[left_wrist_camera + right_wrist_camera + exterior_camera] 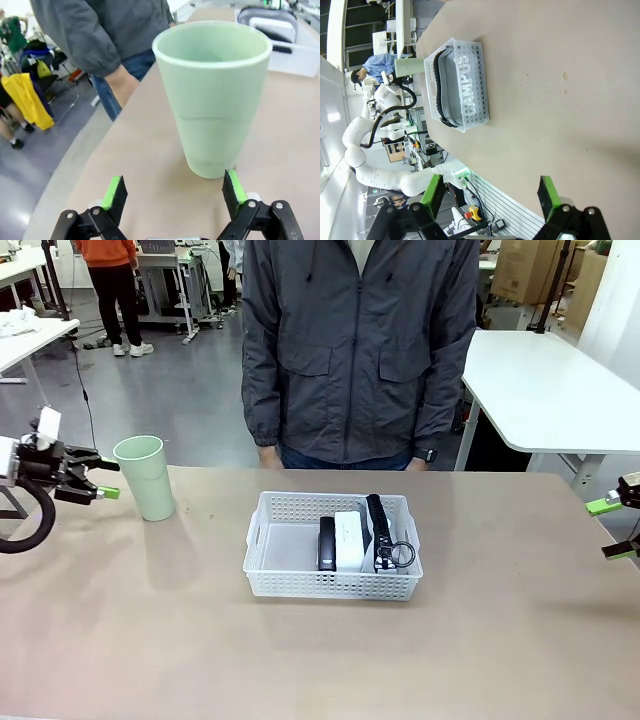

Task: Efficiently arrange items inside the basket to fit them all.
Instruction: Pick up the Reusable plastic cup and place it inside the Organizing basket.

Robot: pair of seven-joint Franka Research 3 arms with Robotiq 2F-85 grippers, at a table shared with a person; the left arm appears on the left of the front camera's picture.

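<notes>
The pale green cup [146, 477] stands upright on the table [320, 640], mouth up; the left gripper [103, 479] and right gripper [612, 528] both gape, holding nothing.

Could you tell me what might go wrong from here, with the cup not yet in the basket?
The left end effector is open right at the pale green cup, which stands upright and tall; a skewed approach could tip it rather than grip it.

The basket has free space only on its left side, since the stapler, white box and grey pouch fill the right. A cup set down off target could land on them or on the rim.
</notes>
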